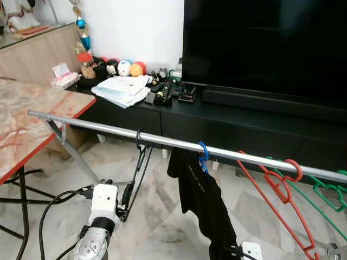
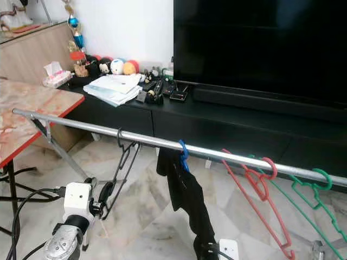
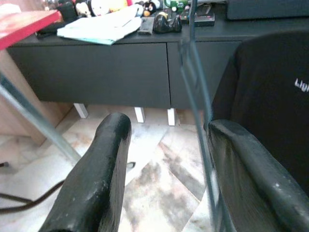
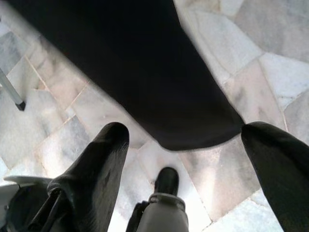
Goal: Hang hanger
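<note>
A black wire hanger (image 1: 142, 157) hangs by its hook from the silver rail (image 1: 108, 127) and slopes down to my left gripper (image 1: 128, 195). In the left wrist view that gripper (image 3: 169, 125) is open, and the hanger wire (image 3: 198, 96) runs between its fingers, close to one finger (image 3: 241, 164). Further along the rail hang a black shirt (image 1: 203, 200) on a blue hanger (image 1: 204, 153), a red hanger (image 1: 279, 187) and a green hanger (image 1: 328, 190). My right gripper (image 4: 188, 130) is open, low over the floor at the shirt's hem (image 4: 159, 87).
A marble-topped table with a red edge (image 1: 32, 116) stands at the left, with black metal legs under it. Behind the rail is a dark TV console (image 1: 227, 122) with papers (image 1: 122, 89), small items and a large TV (image 1: 265, 43).
</note>
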`<state>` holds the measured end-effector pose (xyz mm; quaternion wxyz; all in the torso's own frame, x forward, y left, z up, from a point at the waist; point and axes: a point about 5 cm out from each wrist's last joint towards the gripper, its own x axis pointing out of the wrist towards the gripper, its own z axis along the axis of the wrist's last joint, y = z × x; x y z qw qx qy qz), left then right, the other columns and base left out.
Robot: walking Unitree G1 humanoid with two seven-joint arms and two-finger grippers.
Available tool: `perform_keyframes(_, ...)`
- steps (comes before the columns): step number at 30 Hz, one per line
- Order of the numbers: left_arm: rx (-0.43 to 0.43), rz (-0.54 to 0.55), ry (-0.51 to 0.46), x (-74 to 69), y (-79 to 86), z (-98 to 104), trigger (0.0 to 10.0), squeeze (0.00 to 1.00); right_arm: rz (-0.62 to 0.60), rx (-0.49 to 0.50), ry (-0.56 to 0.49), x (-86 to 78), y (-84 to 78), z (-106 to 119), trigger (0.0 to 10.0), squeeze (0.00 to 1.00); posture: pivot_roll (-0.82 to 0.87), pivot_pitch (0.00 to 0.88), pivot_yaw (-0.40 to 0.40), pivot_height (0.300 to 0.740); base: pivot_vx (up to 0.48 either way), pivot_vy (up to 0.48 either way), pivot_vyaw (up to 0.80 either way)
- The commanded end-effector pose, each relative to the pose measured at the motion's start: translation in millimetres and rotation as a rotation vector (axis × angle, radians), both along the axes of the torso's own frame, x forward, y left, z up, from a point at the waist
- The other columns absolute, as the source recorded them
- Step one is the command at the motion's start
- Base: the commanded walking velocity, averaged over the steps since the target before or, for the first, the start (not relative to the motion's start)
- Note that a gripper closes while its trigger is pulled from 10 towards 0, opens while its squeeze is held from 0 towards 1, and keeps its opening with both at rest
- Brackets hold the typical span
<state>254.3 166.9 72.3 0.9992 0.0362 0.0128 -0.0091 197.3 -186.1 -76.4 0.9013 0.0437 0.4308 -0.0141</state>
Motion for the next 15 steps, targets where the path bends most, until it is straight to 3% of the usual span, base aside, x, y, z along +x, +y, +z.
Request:
perform_keyframes(1,-0.004,0.006,0.009,-0.9,2.3,-0.4,10.0,0.00,-0.002,0.006,0.005,-1.8,1.5,-1.1,10.0,0.00,0.05,0.040,0.024,0.740,-0.292,0.000,0.00)
perform_keyframes(15,-0.002,0.006,0.011,-0.5,2.1,-0.5,10.0,0.00,0.000,0.006,0.005,-1.4,1.5,-0.9,10.0,0.00,0.05,0.043,0.023,0.740,-0.292,0.000,0.00)
